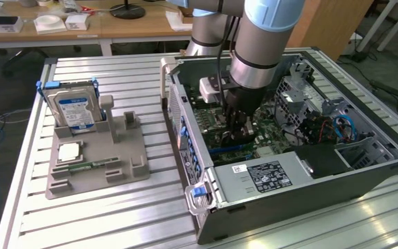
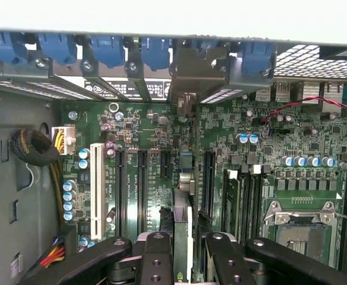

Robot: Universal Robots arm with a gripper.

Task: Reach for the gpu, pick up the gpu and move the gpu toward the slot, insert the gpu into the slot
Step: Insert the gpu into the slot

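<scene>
One gripper [image 2: 183,249] is down inside the open computer case [image 1: 310,181], clamped on the gpu [image 2: 183,219], which stands edge-on between its fingers [image 2: 156,261] over the green motherboard [image 2: 292,136]. The card runs toward twelve o'clock from the fingertips, its bracket end at the case's rear wall, sitting at the slot [image 2: 185,178]

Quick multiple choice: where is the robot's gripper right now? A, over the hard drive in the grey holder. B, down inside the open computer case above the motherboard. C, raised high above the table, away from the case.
B: the gripper reaches into the open computer case, just above the green motherboard.
</scene>
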